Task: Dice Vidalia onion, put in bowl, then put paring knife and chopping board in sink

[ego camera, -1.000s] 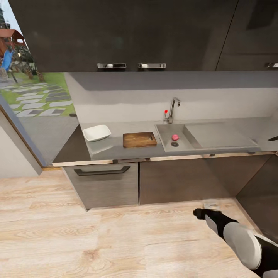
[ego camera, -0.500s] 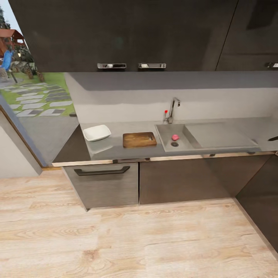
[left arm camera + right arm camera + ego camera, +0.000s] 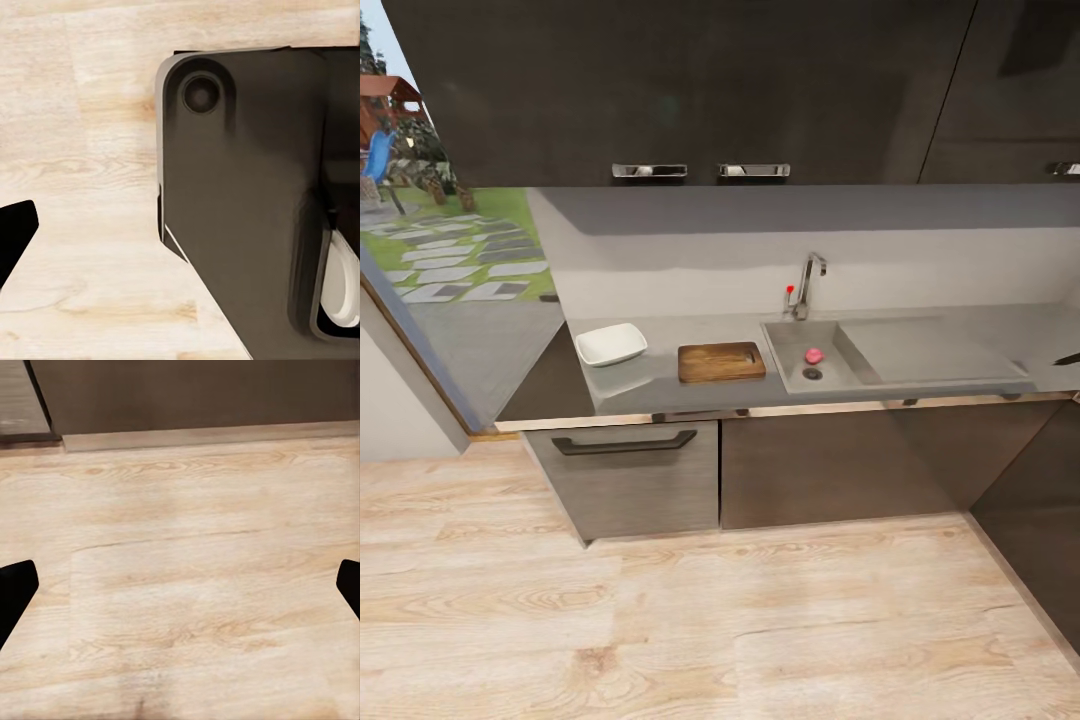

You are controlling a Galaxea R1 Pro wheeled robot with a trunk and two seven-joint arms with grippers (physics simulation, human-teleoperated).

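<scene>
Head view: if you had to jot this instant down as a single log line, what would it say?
phase: standing off from countertop | onion: in sink | chopping board: bare, beside sink | bowl: empty | right gripper: open above floor

The countertop [image 3: 660, 385] carries the chopping board [image 3: 722, 361] just left of the sink [image 3: 920, 352]; the white bowl [image 3: 611, 343] sits farther left of the sink, apart from the board
</scene>
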